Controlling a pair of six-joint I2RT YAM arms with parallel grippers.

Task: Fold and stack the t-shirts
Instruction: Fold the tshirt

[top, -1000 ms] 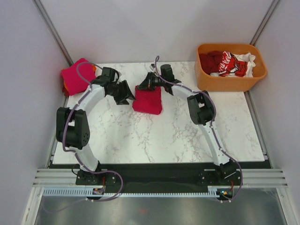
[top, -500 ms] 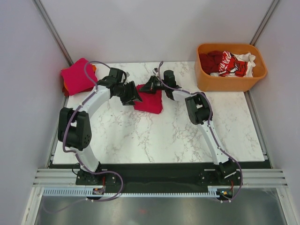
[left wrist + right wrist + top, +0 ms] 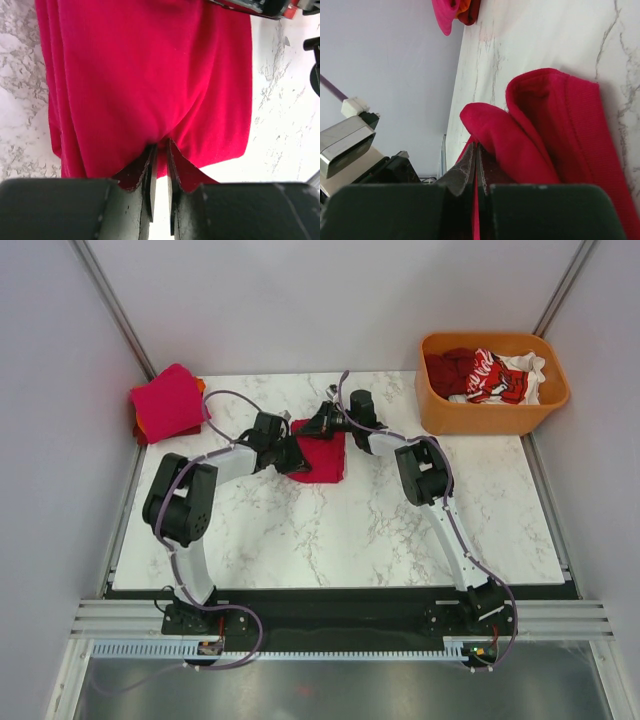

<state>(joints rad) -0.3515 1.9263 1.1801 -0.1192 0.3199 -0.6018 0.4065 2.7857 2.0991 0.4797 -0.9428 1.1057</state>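
The left hand [image 3: 160,152] and the right hand [image 3: 476,150] each pinch the soft crimson t-shirt [image 3: 325,458]. It lies folded in layers on the veined marble bench [image 3: 350,530]

At the table's [image 3: 330,540] near edge, the left arm [image 3: 185,505] and right arm [image 3: 450,535] look alike: white tubular links, bulky black joint housings, black bases. A thin purple cable [image 3: 331,86] trails along each. The left gripper [image 3: 159,146] is matt black, with 2 thin flat fingers [image 3: 148,185] set in blocky mounts
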